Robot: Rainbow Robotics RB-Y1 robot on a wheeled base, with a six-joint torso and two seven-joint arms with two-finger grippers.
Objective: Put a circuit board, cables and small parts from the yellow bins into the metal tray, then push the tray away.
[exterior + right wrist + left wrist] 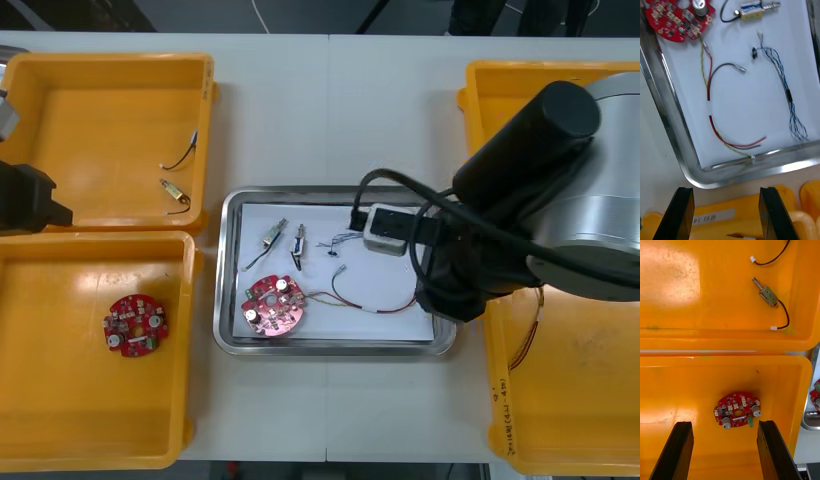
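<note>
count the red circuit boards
2. One board lies in the metal tray, at its near left corner. The other board lies in the near left yellow bin. The right arm hides parts of the right bins, so more may be hidden.

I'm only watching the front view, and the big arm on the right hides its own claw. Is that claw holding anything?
Observer: No. The right wrist view shows the right gripper open and empty, above the right end of the metal tray.
Operator: And the claw on the left, at the picture's edge?
Observer: The left gripper is open too, hovering near the divide between the two left yellow bins.
</note>
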